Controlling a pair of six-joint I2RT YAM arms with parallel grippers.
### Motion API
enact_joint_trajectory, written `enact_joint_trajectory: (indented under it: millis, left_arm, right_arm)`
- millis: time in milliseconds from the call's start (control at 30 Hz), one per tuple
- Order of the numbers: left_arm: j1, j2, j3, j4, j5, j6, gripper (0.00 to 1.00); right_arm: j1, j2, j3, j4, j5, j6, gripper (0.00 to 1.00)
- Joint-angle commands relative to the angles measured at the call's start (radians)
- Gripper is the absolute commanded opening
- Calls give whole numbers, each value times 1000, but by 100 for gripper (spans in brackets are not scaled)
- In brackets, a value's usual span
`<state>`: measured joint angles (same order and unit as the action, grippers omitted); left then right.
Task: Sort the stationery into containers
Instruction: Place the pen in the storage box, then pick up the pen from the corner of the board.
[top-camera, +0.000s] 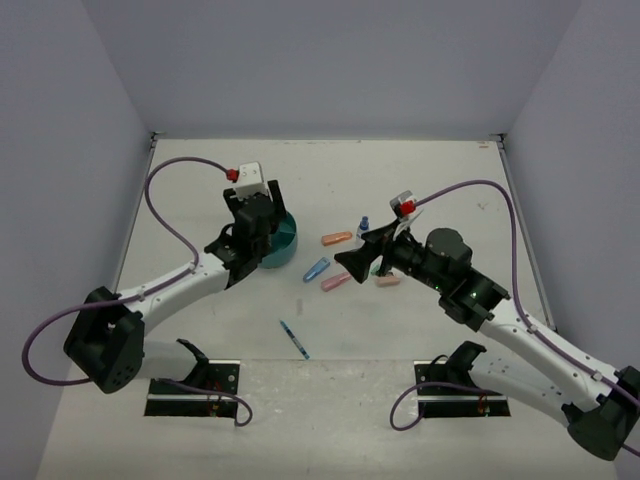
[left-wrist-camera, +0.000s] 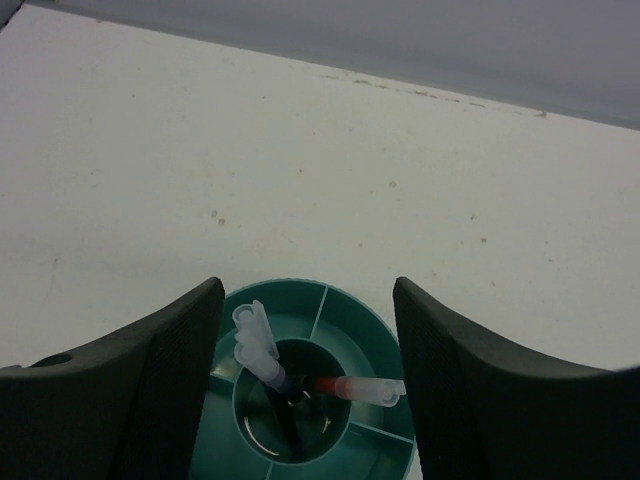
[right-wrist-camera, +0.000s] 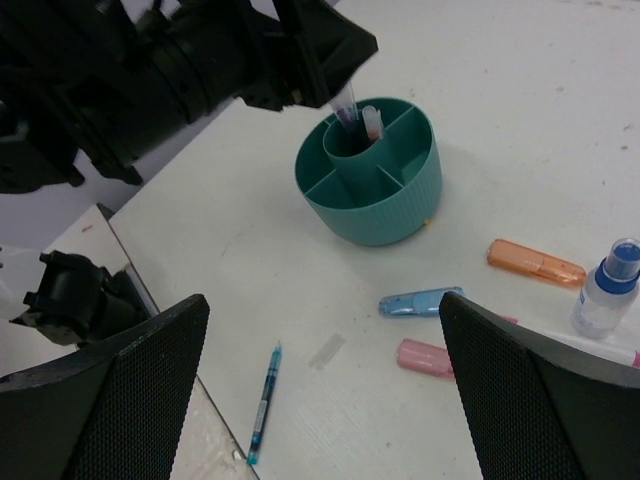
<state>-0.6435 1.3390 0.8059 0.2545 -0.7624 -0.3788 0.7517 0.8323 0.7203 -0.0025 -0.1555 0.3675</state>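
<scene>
The teal round container stands left of centre on the table, and my left gripper hangs open right above it. In the left wrist view a dark blue pen and a red pen, both clear-capped, lean in the central cup of the container, between my fingers but untouched. My right gripper is wide open and empty above the loose stationery: an orange marker, a light-blue marker, a pink marker, a blue-capped bottle and a blue pen.
Another pale pink marker lies under my right arm. The blue pen lies alone near the table's front edge. Grey walls close the table at the back and both sides. Two arm base plates sit at the near edge.
</scene>
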Motion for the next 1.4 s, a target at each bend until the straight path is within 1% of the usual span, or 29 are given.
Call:
enact_joint_trajectory:
  millis: [0,67,133,167,300,333,400,500,633,700,733,800,833,867,933,967,1100,1133,1200,1267,1367]
  left_arm:
    - [1,-131,63,-109,30,-64,76]
    - [1,-201,109,-254,47,-107,90]
    - [1,-260,164,-379,73,-169,98]
    - [1,-285,189,-450,85,-204,100]
    - [2,-383,262,-725,102,-294,100]
    - [1,-398,267,-807,75,-310,100]
    - [2,-452,284,-964,-3,-391,100]
    - [2,-548,260,-1050,-34,-378,100]
    - [3,-610,207,-1117,14,-298,100]
    - [2,-627,152,-1116,26,-249,100]
    - [2,-633,123,-1109,22,-239,100]
    - [1,-641,84,-1092,8,-267,100]
    - [2,-650,61,-1069,23,-262,100]
    - [1,-664,20,-1011,54,-221,100]
    - [2,-664,4,-974,90,-197,100]
    - [3,-656,13,-982,85,-196,100]
    - [2,-640,12,-989,82,-205,100]
    - [2,-644,9,-987,89,-204,100]
    - [2,-660,7,-985,89,-207,100]
    - [2,-682,5,-985,87,-209,100]
    - [2,-727,-3,-975,90,-204,100]
  right_arm:
    - [8,40,56,-50,-31,17,99]
    - [25,59,54,-78,-22,25,99]
    - [61,73,58,-109,21,44,99]
    - [86,81,65,-133,57,52,99]
    - [225,144,136,-285,253,94,99]
    - [247,153,147,-335,281,108,99]
    - [320,180,163,-374,335,144,99]
    - [410,237,185,-415,398,196,99]
    - [497,361,241,-500,513,239,97]
    - [533,424,267,-519,541,245,97]
    - [545,459,282,-527,543,241,97]
    - [557,531,314,-545,528,231,97]
    - [561,559,328,-553,514,231,97]
    - [564,603,352,-564,495,240,95]
    - [566,650,384,-572,480,246,93]
    - [566,673,392,-568,470,242,92]
    - [564,772,437,-560,404,226,84]
    - [564,802,457,-570,389,221,80]
    - [564,874,522,-601,361,220,70]
    - [564,931,550,-627,359,237,65]
    - [563,964,554,-622,348,240,61]
